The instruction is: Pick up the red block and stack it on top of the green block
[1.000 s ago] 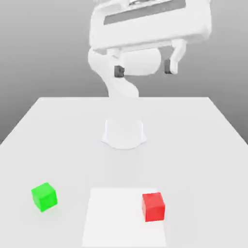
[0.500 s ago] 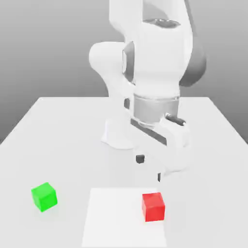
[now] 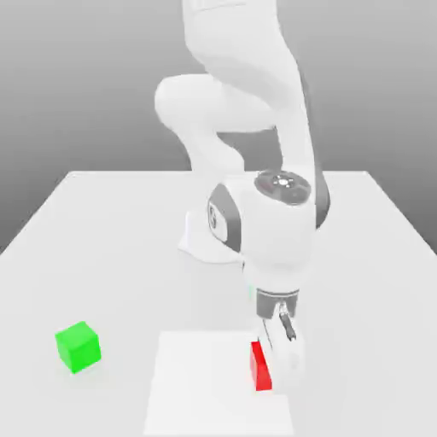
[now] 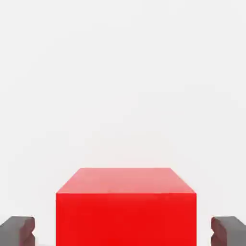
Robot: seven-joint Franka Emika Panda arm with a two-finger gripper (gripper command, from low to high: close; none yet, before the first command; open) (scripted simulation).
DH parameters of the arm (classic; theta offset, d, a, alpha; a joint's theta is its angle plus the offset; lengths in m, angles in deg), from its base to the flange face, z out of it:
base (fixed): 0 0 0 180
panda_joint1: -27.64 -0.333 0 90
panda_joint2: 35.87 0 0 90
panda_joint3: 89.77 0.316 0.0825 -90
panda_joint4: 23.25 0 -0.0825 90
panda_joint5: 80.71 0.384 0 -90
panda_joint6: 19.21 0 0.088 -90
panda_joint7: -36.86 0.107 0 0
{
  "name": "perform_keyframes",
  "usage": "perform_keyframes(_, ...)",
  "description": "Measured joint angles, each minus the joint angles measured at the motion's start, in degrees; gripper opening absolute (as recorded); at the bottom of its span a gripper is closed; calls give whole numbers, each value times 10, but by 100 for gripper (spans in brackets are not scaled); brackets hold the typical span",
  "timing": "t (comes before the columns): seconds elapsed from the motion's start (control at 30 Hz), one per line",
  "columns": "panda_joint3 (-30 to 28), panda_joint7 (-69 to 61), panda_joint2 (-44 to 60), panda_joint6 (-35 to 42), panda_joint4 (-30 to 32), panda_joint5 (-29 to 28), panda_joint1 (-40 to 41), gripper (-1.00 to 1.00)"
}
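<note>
Fingertips (image 4: 18, 229) of dark grey stood one on each side of the red block (image 4: 126, 206) in the hand view, each with a strip of pale surface showing between pad and cube face. So the gripper (image 4: 126, 231) straddled the block with its jaws still apart, a little wider than the cube, not touching it and holding nothing.

In the exterior view the white Panda arm (image 3: 256, 171) bent forward and down over the table (image 3: 102, 239), its hand lowered onto the red block (image 3: 261, 369) so that just a red sliver showed at the hand's nine o'clock side. That block sat on the table within a paler square patch (image 3: 196, 384), toward the patch's three o'clock edge.

The green block (image 3: 78, 346) rested on the table well apart from the red one, out at nine o'clock from it, beyond the paler patch, untouched and with nothing on top.
</note>
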Motion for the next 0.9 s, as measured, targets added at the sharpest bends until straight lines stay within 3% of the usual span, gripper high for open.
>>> perform_keyframes(0.13, 0, -1, -1, 0, 0, 2, -1, -100)
perform_keyframes(0.33, 67, -97, -113, 85, 21, 134, 40, -100)
perform_keyframes(0.67, -62, 90, -176, 154, 12, 183, 296, -100)
perform_keyframes(0.77, -64, 129, -151, 133, 8, 181, 377, -100)
perform_keyframes(0.87, -99, 137, -94, 78, 6, 176, 305, -100)
perform_keyframes(0.9, -108, 137, -77, 62, 5, 176, 294, 100)
